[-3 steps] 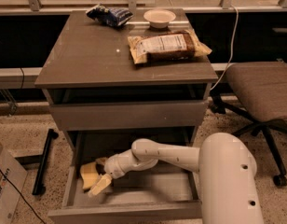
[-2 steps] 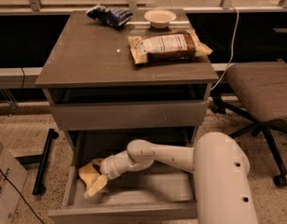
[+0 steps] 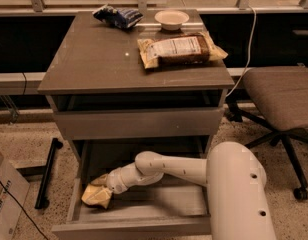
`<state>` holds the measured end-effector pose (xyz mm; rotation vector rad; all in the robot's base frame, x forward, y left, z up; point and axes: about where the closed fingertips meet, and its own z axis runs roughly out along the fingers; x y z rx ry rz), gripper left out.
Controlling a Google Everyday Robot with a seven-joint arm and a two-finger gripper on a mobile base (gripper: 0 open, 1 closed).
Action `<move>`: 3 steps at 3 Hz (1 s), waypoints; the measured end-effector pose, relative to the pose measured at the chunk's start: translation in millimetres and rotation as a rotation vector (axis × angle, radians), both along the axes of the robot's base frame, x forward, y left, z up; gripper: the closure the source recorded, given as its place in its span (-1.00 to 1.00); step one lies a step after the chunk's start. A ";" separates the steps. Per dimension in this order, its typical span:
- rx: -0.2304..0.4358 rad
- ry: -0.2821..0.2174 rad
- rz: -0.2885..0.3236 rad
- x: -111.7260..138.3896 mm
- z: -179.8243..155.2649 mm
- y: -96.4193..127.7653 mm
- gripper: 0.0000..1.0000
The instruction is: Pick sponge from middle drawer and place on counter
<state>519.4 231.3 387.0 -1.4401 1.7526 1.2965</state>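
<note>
The middle drawer [image 3: 164, 201] is pulled open below the counter [image 3: 94, 59]. The pale yellow sponge [image 3: 95, 197] lies in the drawer's front left corner, slightly bent. My gripper [image 3: 105, 185] is inside the drawer at the end of my white arm, which reaches in from the right. It sits right at the sponge's upper right edge and touches it. Whether it grips the sponge does not show.
On the counter lie a tan and brown snack bag [image 3: 179, 49], a blue chip bag [image 3: 118, 16] and a white bowl [image 3: 172, 19]. An office chair [image 3: 284, 99] stands at the right. A cardboard box [image 3: 6, 199] and a black stand leg [image 3: 46, 174] are on the floor at the left.
My gripper has moved left and slightly down inside the drawer. The sponge has shifted a little towards the front left corner with it.
</note>
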 end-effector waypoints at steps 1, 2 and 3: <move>-0.026 0.010 -0.027 1.2 -9.2 -6.1 0.31; -0.047 0.020 -0.051 2.0 -17.3 -12.0 0.77; -0.049 0.020 -0.072 3.9 -17.0 -16.4 1.00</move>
